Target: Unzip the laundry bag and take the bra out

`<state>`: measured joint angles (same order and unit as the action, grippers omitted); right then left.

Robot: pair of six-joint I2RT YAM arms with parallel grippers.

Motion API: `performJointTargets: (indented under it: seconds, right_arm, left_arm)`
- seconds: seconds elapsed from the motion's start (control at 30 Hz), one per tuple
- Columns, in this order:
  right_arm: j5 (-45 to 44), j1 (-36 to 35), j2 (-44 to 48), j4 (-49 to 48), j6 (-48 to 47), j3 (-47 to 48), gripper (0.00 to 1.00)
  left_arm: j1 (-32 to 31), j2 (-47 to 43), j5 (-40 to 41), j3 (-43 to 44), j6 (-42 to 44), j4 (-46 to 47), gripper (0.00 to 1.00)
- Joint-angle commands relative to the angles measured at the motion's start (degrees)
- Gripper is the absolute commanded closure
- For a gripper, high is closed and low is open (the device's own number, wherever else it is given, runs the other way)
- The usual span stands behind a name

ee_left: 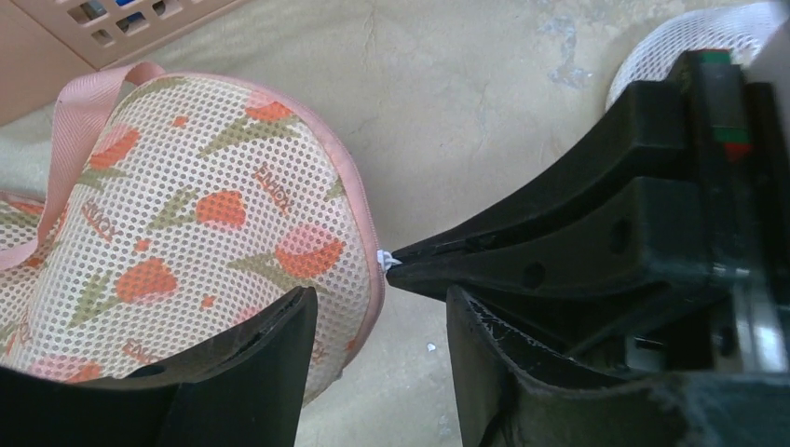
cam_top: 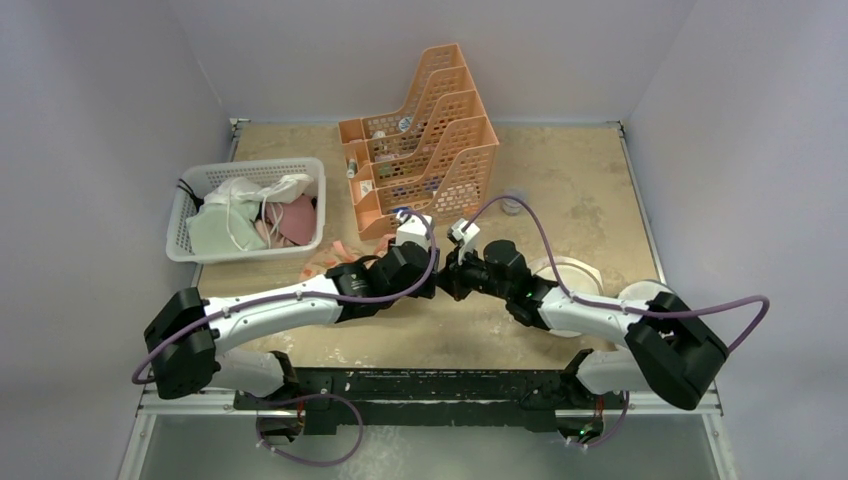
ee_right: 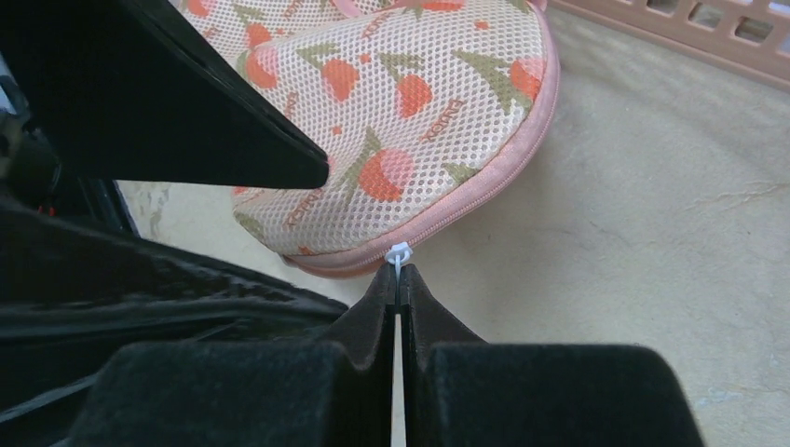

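Note:
The laundry bag (ee_left: 186, 223), peach mesh with red-orange flowers and pink trim, lies on the table; it also shows in the right wrist view (ee_right: 410, 112). In the top view only a pink edge of the bag (cam_top: 322, 262) shows beside the left arm. My right gripper (ee_right: 399, 272) is shut on the small white zipper pull (ee_right: 399, 252) at the bag's rounded end. My left gripper (ee_left: 380, 307) is open; its left finger (ee_left: 270, 363) lies over the bag's end and the right one is off it. The grippers meet at mid-table (cam_top: 437, 277). The bra is hidden.
An orange file rack (cam_top: 425, 150) stands behind the grippers. A white basket (cam_top: 200, 252) of white, pale-green and pink clothes sits at the left. A round white mesh pouch (cam_top: 565, 272) lies partly under the right arm.

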<state>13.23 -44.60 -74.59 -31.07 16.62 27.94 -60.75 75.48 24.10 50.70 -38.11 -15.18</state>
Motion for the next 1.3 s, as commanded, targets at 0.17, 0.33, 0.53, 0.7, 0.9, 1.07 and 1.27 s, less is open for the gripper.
performJointTargets:
  seconds: [0.17,0.33,0.53,0.7,0.9,1.07,1.27]
  right_arm:
    - [2.1,-0.3,2.4,-4.4,0.4,0.6,1.00]
    - [1.6,-0.3,3.6,-2.2,-0.9,1.7,1.00]
    - [1.6,-0.3,4.9,-0.2,-1.7,2.0,1.00]
    - [2.2,-0.4,4.1,0.7,-1.1,3.4,1.00]
    - [-7.1,-0.3,5.1,5.3,-2.5,4.1,1.00]
    - [-14.4,0.2,3.8,6.2,-2.2,4.2,1.00]
    - [-17.2,0.7,2.8,0.2,5.2,2.2,1.00]
  left_arm:
    - [0.4,2.0,2.6,1.9,-3.4,-1.7,0.52]
    - [0.4,3.2,3.3,0.6,-5.2,-1.5,0.57]
    - [0.4,5.0,5.0,0.4,-4.9,-2.3,0.71]
    - [0.4,5.6,3.5,1.7,-3.1,-3.7,0.83]
    - [0.4,6.3,1.0,1.4,-0.4,-2.9,1.00]
    - [0.4,6.6,-6.5,-3.1,1.4,2.5,1.00]
    - [0.4,5.0,-9.6,-6.8,2.4,6.0,1.00]
